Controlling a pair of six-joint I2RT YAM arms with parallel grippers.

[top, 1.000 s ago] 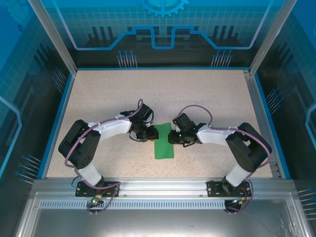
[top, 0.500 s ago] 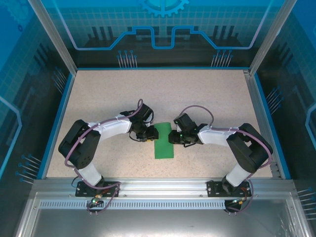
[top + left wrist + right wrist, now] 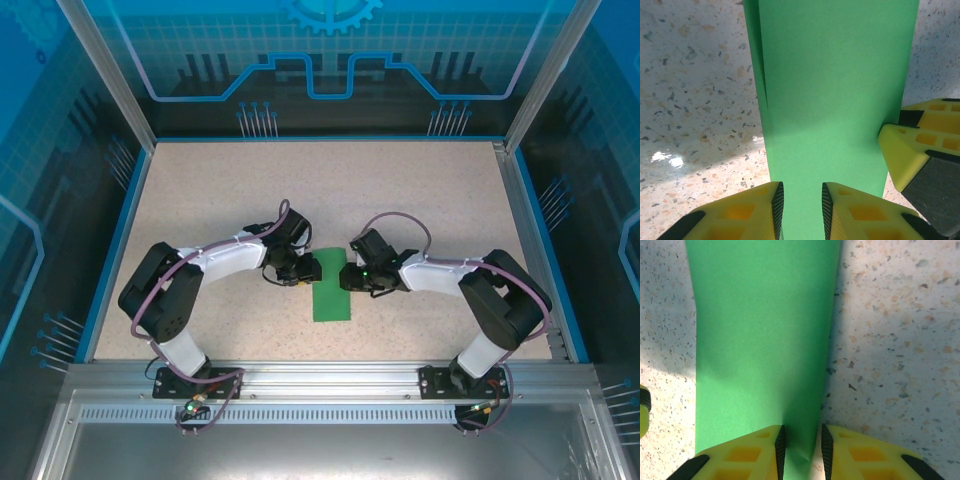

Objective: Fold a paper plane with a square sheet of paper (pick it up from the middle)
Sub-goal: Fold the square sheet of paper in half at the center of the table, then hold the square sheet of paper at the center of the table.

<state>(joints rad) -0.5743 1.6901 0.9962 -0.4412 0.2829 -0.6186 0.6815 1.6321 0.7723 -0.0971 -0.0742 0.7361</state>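
2 grippers on folded green paper sheet [image 3: 333, 298], table [image 3: 200, 190] ctr | you've got L gripper [image 3: 799, 195] at its 10 o'clock edge, R gripper [image 3: 799, 437] at 2 | both jaws slightly apart, paper showing in gap.

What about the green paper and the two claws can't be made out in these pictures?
Top view: the far end of the green paper is partly covered by the left gripper and right gripper; any creases are too small to see.
Wrist views: the frame edges cut off the paper's ends, so its full shape is unknown.
Wrist views: whether the grippers pinch the paper or merely rest on it.
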